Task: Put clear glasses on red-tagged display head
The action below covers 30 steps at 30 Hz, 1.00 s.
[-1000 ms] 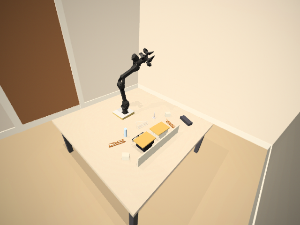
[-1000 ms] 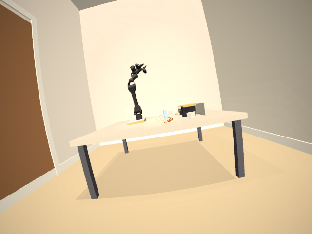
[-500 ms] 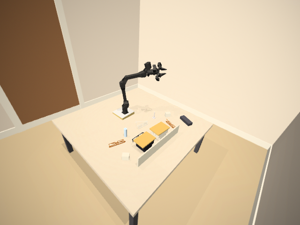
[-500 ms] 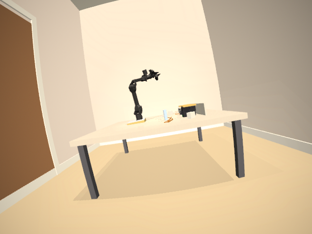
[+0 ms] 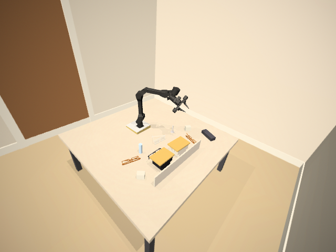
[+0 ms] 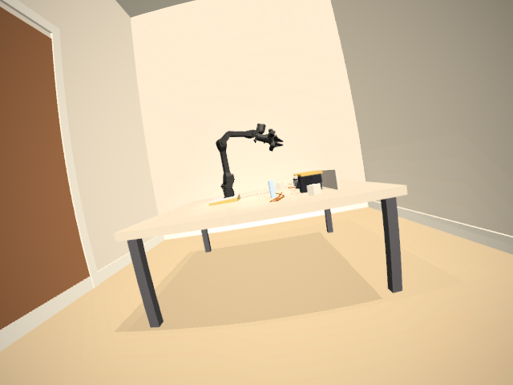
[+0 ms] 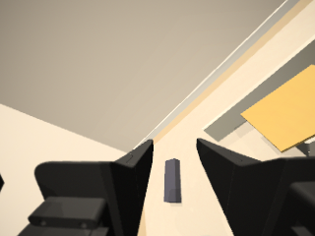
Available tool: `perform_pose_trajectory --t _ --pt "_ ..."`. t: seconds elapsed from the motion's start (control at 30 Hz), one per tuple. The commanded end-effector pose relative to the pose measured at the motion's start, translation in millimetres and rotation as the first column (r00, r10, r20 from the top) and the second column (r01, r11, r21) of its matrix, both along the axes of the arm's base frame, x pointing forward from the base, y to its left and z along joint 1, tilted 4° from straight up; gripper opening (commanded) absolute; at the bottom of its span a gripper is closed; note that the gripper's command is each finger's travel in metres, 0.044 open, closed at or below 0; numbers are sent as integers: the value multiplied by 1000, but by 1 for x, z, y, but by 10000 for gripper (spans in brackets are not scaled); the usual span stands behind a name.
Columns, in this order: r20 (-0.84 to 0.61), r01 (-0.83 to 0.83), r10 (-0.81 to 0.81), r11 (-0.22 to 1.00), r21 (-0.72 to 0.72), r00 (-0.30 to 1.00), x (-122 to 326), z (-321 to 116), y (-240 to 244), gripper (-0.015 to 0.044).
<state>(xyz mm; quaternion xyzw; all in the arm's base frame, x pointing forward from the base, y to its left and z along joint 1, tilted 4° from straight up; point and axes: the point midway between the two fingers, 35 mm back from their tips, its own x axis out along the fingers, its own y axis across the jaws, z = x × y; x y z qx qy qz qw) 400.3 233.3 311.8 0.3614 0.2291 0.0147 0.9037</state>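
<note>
- Gripper [image 5: 187, 109] [image 6: 282, 143] [image 7: 174, 143]: raised well above the table, fingers about half apart, nothing between them. The partial opening presumably suits a thin frame without sweeping its neighbours.
- Clear glasses [image 5: 158, 139]: on the table between the arm's base and the two display heads, apart from both; probably set there for an open approach from above. Fine detail too faint to read.
- Pale display head [image 5: 179, 149] and black display head [image 5: 161, 164] [image 6: 309, 183]: side by side under yellow boards, before a low upright panel [image 5: 177, 163] [image 6: 330, 179], which likely serves as a backing. Red tag not made out; target head undetermined.
- Black glasses [image 5: 151, 154]: close by the black head; whether worn cannot be told.
- Two orange-brown pairs lie to either side, likely distractors. Dark case [image 5: 208, 134] [image 7: 172, 181] lies beyond the heads, in line between the fingers in the wrist view only.
- Step judged: approach before grasp; placing not begun.
- Surface: pale wood-toned table [image 5: 108, 151] [image 6: 186, 217], dark legs, shadow beneath.
- Room: cream and grey walls, brown door panel [image 5: 45, 67] [image 6: 33, 165], light skirting, tan floor.
</note>
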Motion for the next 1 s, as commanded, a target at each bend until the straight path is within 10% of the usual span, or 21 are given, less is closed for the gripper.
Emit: perform_pose_trajectory --t 0.0,0.3,0.63,0.97 --pt "-169 97 -96 995 -2 981 11 -48 -39 200" --pt "-581 405 -355 913 -47 733 -11 -157 -145 200" --pt "-869 736 -475 636 -232 137 -102 -236 -238 200" --pt "-871 741 -475 629 -237 124 -102 -237 -243 120"
